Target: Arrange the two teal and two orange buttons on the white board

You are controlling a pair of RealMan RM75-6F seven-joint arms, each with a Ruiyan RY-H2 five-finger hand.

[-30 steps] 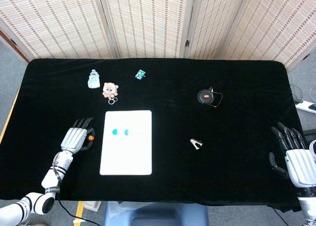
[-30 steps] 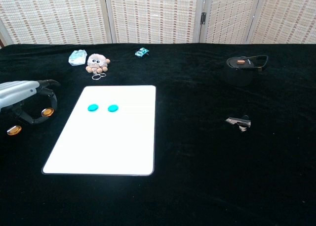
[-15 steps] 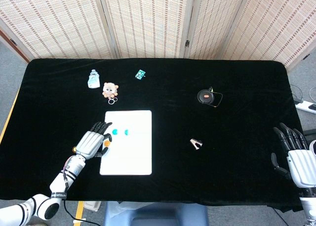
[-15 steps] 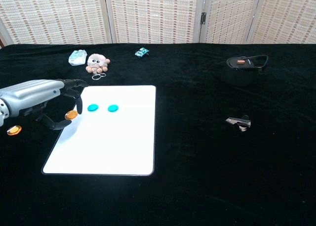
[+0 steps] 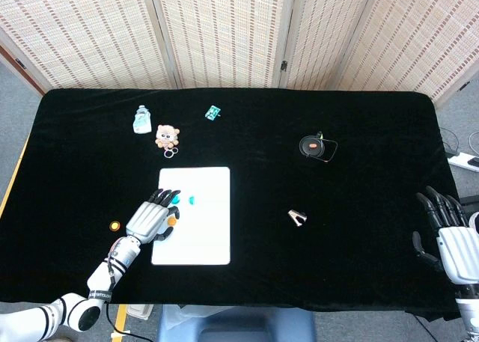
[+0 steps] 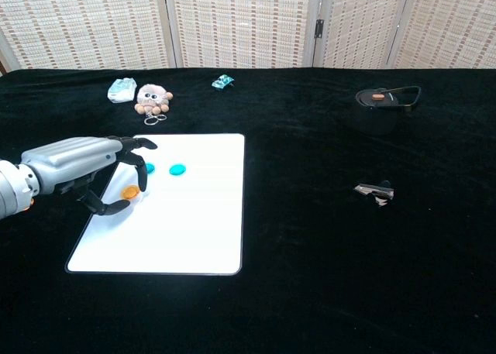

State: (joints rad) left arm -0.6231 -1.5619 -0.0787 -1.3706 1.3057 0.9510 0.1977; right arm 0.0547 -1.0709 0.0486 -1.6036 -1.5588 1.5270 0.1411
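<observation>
At the lower left of the chest view, the left hand (image 6: 85,172) reaches over the left edge of the white board (image 6: 178,222), pinching an orange button (image 6: 129,192) between thumb and finger just above its surface. Beyond the fingers lie two teal buttons (image 6: 177,170); the nearer to the hand is partly hidden. A second orange button (image 5: 114,225) lies on the black cloth (image 5: 337,230), left of the board. At the head view's lower right, the right hand (image 5: 449,233) hovers, fingers spread, holding nothing.

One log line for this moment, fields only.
left hand: holds orange button over white board | right hand: open | teal buttons: on board
</observation>
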